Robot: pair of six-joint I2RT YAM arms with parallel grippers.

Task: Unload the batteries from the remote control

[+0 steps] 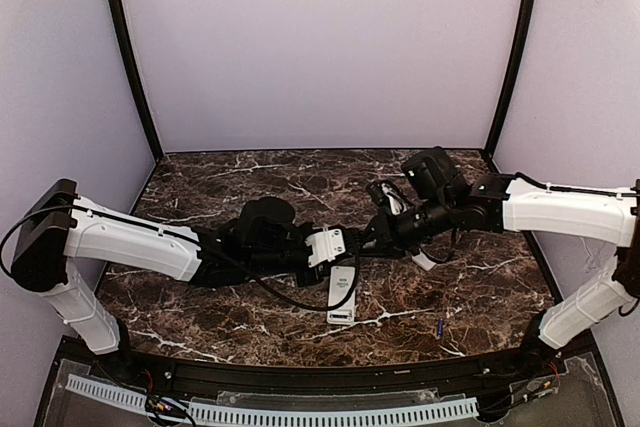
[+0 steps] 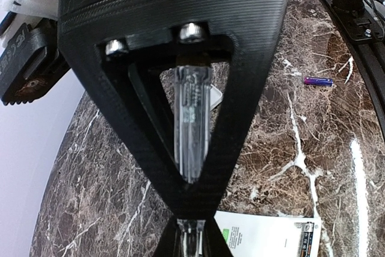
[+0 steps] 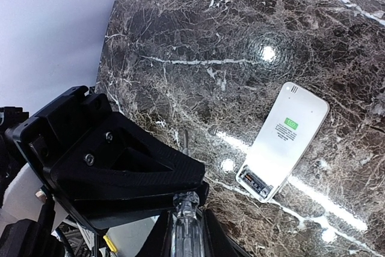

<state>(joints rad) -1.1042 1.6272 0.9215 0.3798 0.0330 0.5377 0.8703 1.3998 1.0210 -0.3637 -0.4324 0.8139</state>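
**Position of items.** The slim white plastic remote control (image 1: 342, 295) lies flat on the dark marble tabletop (image 1: 250, 177), at lower centre of the overhead view, back face up. Its cover is off. A short white rectangular cover piece (image 1: 425, 260) lies apart from it, to the right of centre. One small blue-purple cylindrical battery (image 1: 438, 327) lies loose at lower right, well clear of the remote.

**Container.** The open battery compartment (image 3: 254, 182) sits at the remote's near end. At least one battery (image 2: 307, 236) is seated in it. Whether a second slot is vacant is too small to tell.

**End effectors.** The left end effector (image 2: 191, 173) hangs just above the remote, its fingers closed on a clear-handled screwdriver. The right end effector (image 3: 184, 203) hovers just up and right of the remote. Its fingers look close together, but whether they are fully closed cannot be told.

**Step in hand.** In my judgement the unloading is part done: one battery is out and one is due.

**Next move.** One end effector should part its fingers and descend on the compartment. It must lift the seated battery by its end while the other steadies the remote.
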